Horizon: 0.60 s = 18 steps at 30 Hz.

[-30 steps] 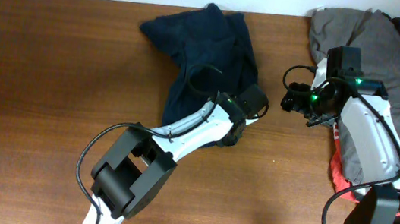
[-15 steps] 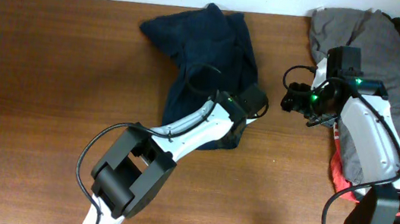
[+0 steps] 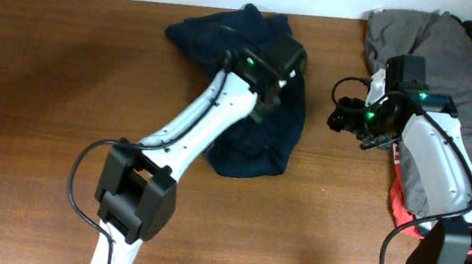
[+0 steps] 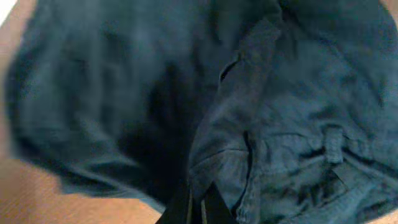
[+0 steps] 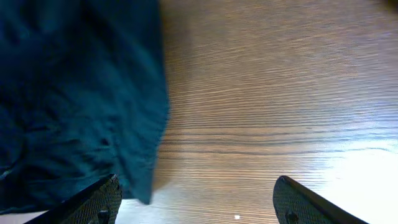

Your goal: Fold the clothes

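Observation:
The dark navy shorts (image 3: 252, 107) lie crumpled at the back middle of the wooden table. They fill the left wrist view (image 4: 292, 112), with a seam and a pocket patch showing. My left gripper (image 3: 283, 58) is over their upper right part. Its fingers (image 4: 196, 208) are pressed together on a fold of the fabric. My right gripper (image 3: 339, 118) hovers over bare table just right of the shorts. Its fingers (image 5: 199, 205) are wide open and empty. The shorts' right edge (image 5: 74, 93) hangs at the left of the right wrist view.
A grey garment (image 3: 460, 69) is heaped at the back right corner, with a red-and-black item (image 3: 400, 195) under the right arm. The table's back edge (image 3: 99, 0) meets a white wall just behind the shorts.
My left gripper has moved from the shorts' right edge up and back to their upper right part. The shorts' lower lobe now shows uncovered. The right arm has barely moved.

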Each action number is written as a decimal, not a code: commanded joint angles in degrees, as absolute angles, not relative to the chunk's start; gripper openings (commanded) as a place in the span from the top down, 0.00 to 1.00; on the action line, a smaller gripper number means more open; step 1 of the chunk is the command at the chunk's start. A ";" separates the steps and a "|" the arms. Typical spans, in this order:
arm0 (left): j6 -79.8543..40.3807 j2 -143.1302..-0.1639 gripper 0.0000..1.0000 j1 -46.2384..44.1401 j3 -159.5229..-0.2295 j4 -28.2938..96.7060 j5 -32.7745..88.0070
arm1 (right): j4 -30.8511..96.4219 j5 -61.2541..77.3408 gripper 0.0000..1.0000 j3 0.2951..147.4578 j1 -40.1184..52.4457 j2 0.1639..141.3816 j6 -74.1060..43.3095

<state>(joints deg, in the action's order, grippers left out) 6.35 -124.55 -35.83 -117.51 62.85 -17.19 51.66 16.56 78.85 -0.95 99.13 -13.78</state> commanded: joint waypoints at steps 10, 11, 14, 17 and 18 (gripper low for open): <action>0.62 -124.70 0.99 -30.74 -130.04 63.90 -17.34 | 49.67 21.23 0.18 78.63 10.31 105.03 -14.24; 0.64 -124.68 0.99 -30.57 -130.80 64.20 -17.37 | 49.39 20.49 0.18 78.63 11.07 105.75 -14.24; 0.64 -124.68 0.99 -30.28 -132.55 65.17 -17.39 | 49.17 17.47 0.18 78.63 12.88 107.92 -14.74; 0.64 -124.70 0.99 -29.93 -133.53 65.52 -17.39 | 49.50 16.01 0.18 78.63 13.54 109.58 -15.57; 0.64 -124.70 0.99 -29.91 -133.78 65.52 -17.39 | 49.69 16.01 0.18 78.63 13.56 110.06 -15.57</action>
<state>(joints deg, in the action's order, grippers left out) 1.67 -124.57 -30.35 -131.61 65.58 -17.17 49.43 18.57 78.83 13.37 108.73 -14.59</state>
